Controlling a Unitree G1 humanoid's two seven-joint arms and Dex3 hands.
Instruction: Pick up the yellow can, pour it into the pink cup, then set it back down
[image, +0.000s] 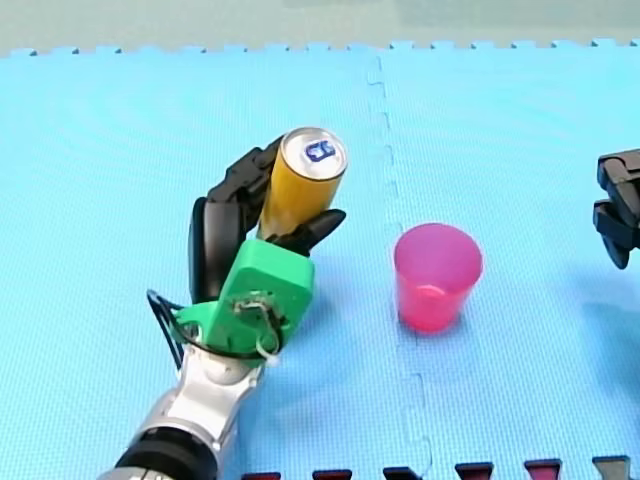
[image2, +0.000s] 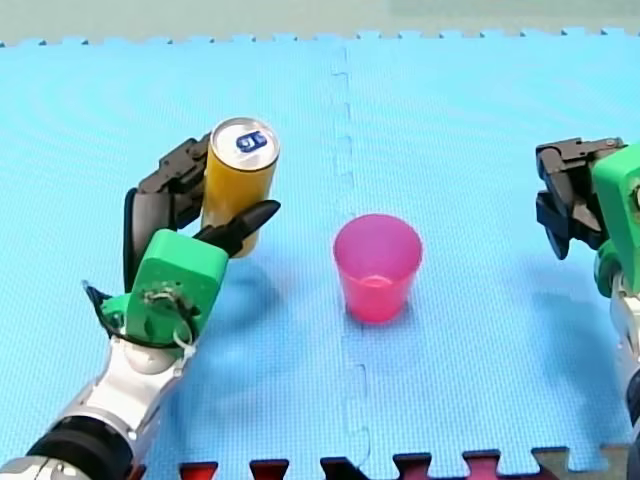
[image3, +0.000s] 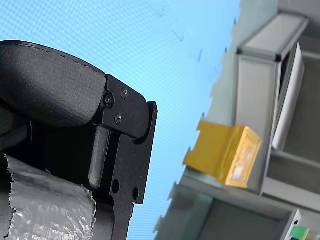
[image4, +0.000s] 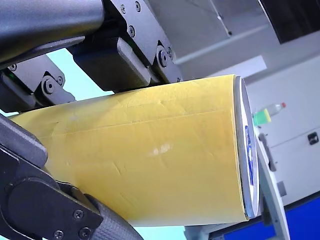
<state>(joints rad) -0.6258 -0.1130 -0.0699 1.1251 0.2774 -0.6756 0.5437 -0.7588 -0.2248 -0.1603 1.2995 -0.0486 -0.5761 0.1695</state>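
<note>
While the left hand (image: 228, 232) is squeezing the can (image: 300, 195) beside the cup (image: 437, 280), pouring and putting back are waiting; the empty right hand (image2: 570, 200) is hovering far right

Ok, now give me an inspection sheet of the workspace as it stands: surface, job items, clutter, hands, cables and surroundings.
Surface: blue foam mat of interlocking tiles, a seam running between can and cup.
Job's things: yellow can in the left hand's grasp, top closed, base hidden by the hand. The pink cup stands upright on the mat to the can's right, apart from it.
Clutter: nothing seen.
Hands: left hand wrapped around the can. The right hand is at the mat's right edge and holds nothing.
Cables: black cable loop at the left wrist.
Surroundings: yellow box and metal framing beyond the mat's edge, in the first wrist view.
</note>
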